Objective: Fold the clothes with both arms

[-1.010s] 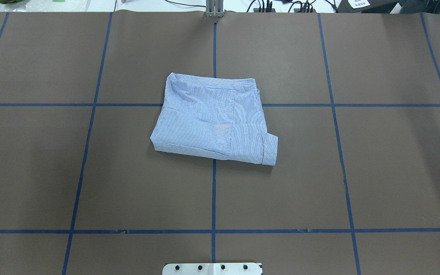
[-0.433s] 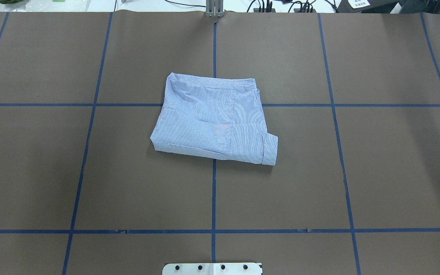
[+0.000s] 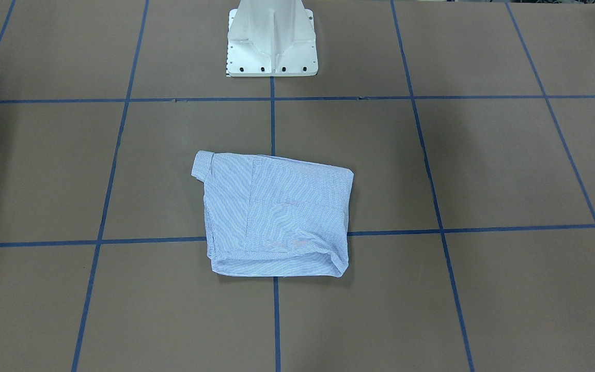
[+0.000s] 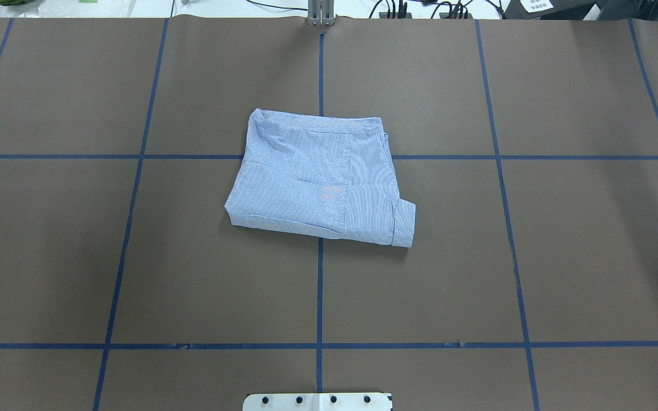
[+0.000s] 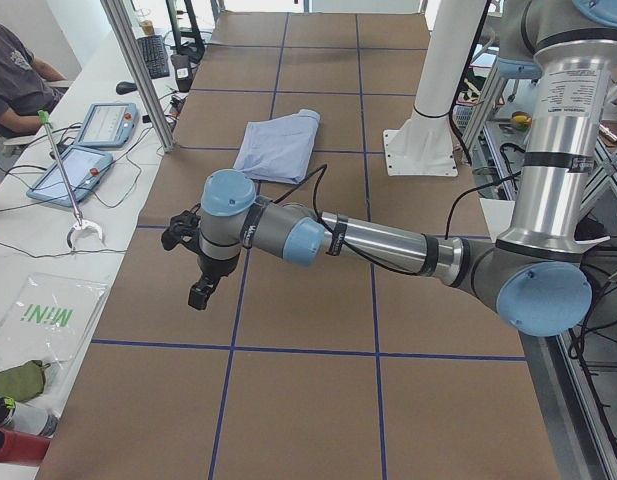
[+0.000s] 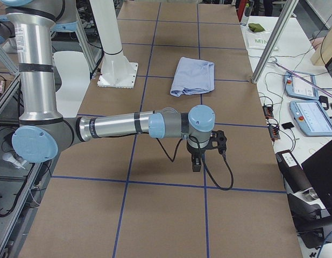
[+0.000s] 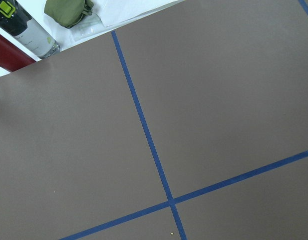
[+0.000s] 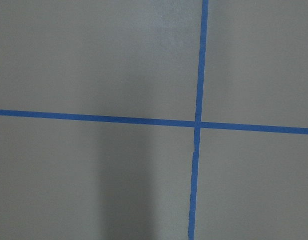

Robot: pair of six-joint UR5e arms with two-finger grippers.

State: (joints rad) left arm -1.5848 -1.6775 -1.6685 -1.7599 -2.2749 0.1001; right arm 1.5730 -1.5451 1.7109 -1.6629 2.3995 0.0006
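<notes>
The light-blue striped shirt (image 4: pixel 306 177) lies folded into a compact rectangle at the table's centre, one cuff sticking out at its near right corner. It also shows in the front-facing view (image 3: pixel 277 217) and both side views (image 5: pixel 278 145) (image 6: pixel 193 75). My left arm (image 5: pixel 378 240) is stretched over the table's left end, its gripper (image 5: pixel 200 290) pointing down, far from the shirt. My right arm (image 6: pixel 117 126) is stretched over the right end, its gripper (image 6: pixel 196 164) also pointing down. I cannot tell whether either gripper is open or shut. Both wrist views show brown table and blue tape.
The white pedestal base (image 3: pixel 271 41) stands at the robot's side of the table. Blue tape lines (image 4: pixel 320 285) grid the brown surface. Tablets (image 5: pixel 83 150) and cables lie along the far edge. A bottle (image 7: pixel 24 30) and a green pouch (image 7: pixel 69 11) lie past the far edge, toward the left.
</notes>
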